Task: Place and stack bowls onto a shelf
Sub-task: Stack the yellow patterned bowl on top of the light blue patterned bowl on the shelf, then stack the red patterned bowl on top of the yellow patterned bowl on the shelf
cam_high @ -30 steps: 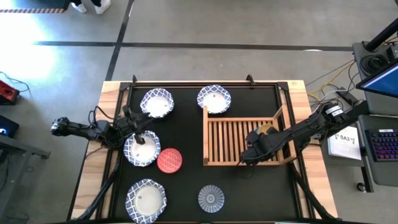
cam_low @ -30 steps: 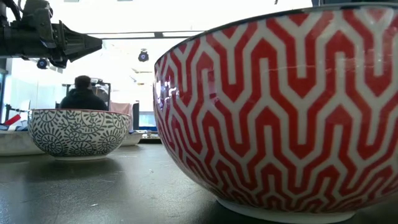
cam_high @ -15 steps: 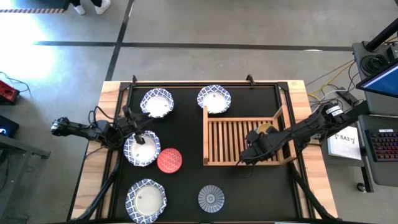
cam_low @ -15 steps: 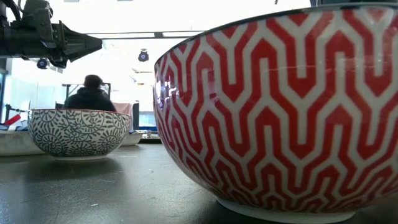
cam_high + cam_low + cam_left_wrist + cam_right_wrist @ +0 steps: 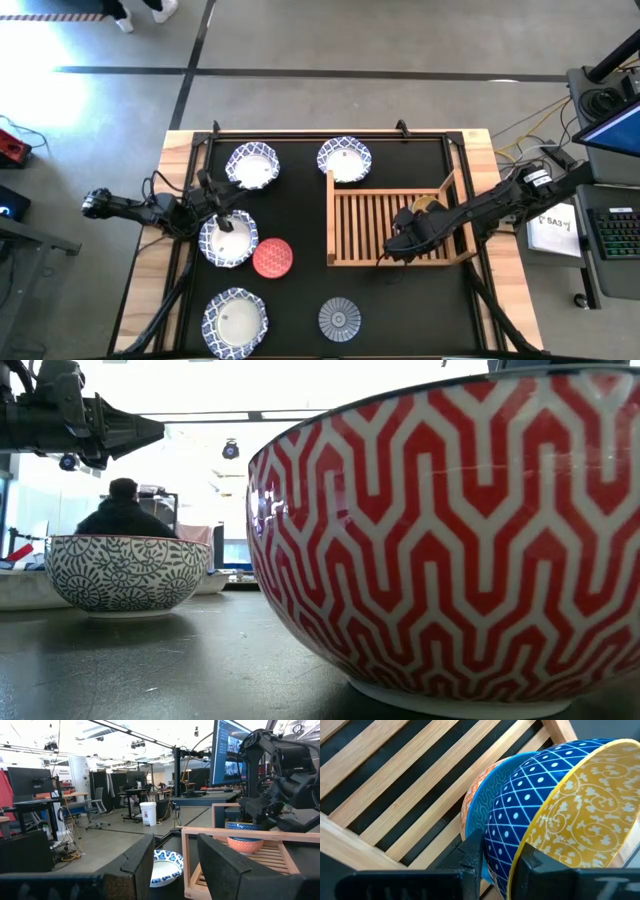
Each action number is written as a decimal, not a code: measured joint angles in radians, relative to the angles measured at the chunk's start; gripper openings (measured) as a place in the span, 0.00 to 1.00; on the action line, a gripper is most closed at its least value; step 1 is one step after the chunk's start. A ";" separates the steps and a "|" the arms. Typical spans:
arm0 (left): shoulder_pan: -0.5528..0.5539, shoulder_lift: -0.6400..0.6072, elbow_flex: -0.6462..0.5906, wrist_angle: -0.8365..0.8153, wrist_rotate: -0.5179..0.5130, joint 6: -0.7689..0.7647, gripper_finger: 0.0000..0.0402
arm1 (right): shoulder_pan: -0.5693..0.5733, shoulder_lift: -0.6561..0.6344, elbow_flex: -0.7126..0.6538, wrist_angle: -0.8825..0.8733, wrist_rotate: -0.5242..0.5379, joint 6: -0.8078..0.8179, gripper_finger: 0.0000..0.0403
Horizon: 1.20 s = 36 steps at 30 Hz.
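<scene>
While the left gripper (image 5: 222, 215) hangs parted over a patterned bowl (image 5: 228, 242), right gripper (image 5: 495, 855) pinching blue bowl (image 5: 530, 810) rim above shelf (image 5: 395, 780)

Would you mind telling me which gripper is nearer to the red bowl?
Left. The left gripper sits over the patterned bowl right beside the red bowl; the right gripper is over the shelf, well away.

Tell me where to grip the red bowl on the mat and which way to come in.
Take the red bowl by its rim, coming straight down with one finger inside and one outside. It sits upright with its mouth open upward. Choose the rim section facing away from the patterned bowl, which sits close beside it; the left end effector hovers over that one.
</scene>
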 joint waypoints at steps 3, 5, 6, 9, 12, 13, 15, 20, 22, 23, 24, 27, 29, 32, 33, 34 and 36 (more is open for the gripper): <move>0.000 0.000 0.000 0.000 0.000 0.000 0.34 | 0.000 0.000 0.000 0.000 -0.005 0.012 0.11; 0.000 0.000 0.000 0.000 0.000 0.000 0.34 | 0.000 0.000 0.000 0.000 -0.018 0.014 0.10; 0.000 0.000 0.000 0.000 0.000 0.000 0.34 | 0.000 0.000 0.000 0.000 -0.023 0.014 0.09; 0.000 0.000 0.000 0.000 0.000 0.000 0.34 | 0.000 0.000 0.000 0.000 -0.023 0.025 0.07; 0.000 0.000 0.000 0.000 0.000 0.000 0.34 | 0.000 0.000 0.000 0.000 -0.031 0.025 0.10; 0.000 0.000 0.000 0.000 0.000 0.000 0.34 | 0.000 0.000 0.000 0.000 -0.038 0.024 0.12; 0.000 0.000 0.000 0.000 0.000 0.000 0.34 | 0.000 0.000 0.000 0.000 -0.051 0.020 0.17; 0.000 0.000 0.000 0.000 0.000 0.000 0.34 | 0.000 0.000 0.000 -0.004 -0.050 0.019 0.31; 0.000 0.000 0.000 0.000 0.000 0.000 0.34 | 0.000 0.000 0.002 -0.006 -0.051 0.018 0.35; 0.000 0.000 0.000 0.000 0.000 0.000 0.34 | 0.000 0.000 0.007 -0.010 -0.052 0.018 0.36; 0.000 0.000 0.000 0.000 0.000 0.000 0.34 | 0.000 0.000 0.015 -0.011 -0.053 0.017 0.38; 0.000 0.000 0.000 0.000 0.000 0.000 0.34 | 0.000 0.000 0.052 -0.014 -0.053 -0.004 0.39; 0.000 0.000 0.000 0.000 0.000 0.000 0.34 | 0.000 -0.001 0.082 -0.015 -0.053 -0.026 0.39; 0.000 0.000 0.000 0.000 0.000 0.000 0.34 | 0.000 -0.001 0.123 -0.015 -0.051 -0.038 0.39; 0.000 0.000 0.000 0.000 0.000 0.000 0.34 | 0.000 -0.001 0.135 -0.015 -0.049 -0.046 0.39; 0.000 0.000 0.000 0.000 0.000 0.000 0.34 | 0.000 -0.001 0.146 -0.015 -0.046 -0.049 0.39; 0.000 0.000 0.000 0.000 0.000 0.000 0.34 | 0.001 -0.001 0.169 -0.012 -0.045 -0.066 0.39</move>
